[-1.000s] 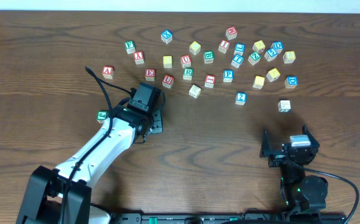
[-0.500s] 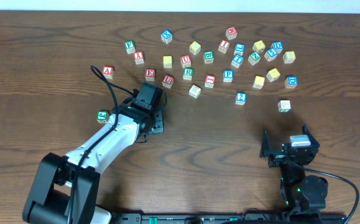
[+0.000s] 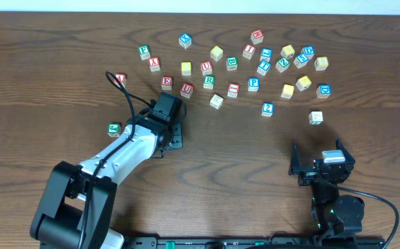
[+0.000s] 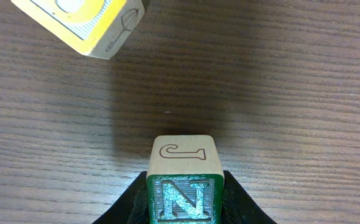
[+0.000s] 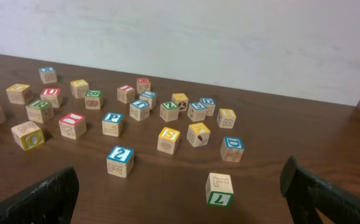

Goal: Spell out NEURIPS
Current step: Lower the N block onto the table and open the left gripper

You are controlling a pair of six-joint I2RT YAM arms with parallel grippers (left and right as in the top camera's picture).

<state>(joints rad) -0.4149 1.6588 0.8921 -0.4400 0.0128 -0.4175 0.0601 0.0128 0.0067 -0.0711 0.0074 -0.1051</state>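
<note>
Far left, a lone green block (image 3: 114, 128) sits on the worktop (image 3: 255, 173). Just right of it, the left tool (image 4: 184, 202) is clenched on the N block (image 4: 183, 180), one finger on each side. From overhead the arm covers that block, so you only see it in the wrist view. A yellow block (image 4: 83, 25) lies ahead of it, not touching. The other letters are scattered along the far side, like the red E block (image 3: 166, 82), green R block (image 3: 208, 81) and blue P block (image 3: 253, 84). On the right, the right tool (image 5: 180, 199) is spread wide, holding nothing, well apart from the blocks.
</note>
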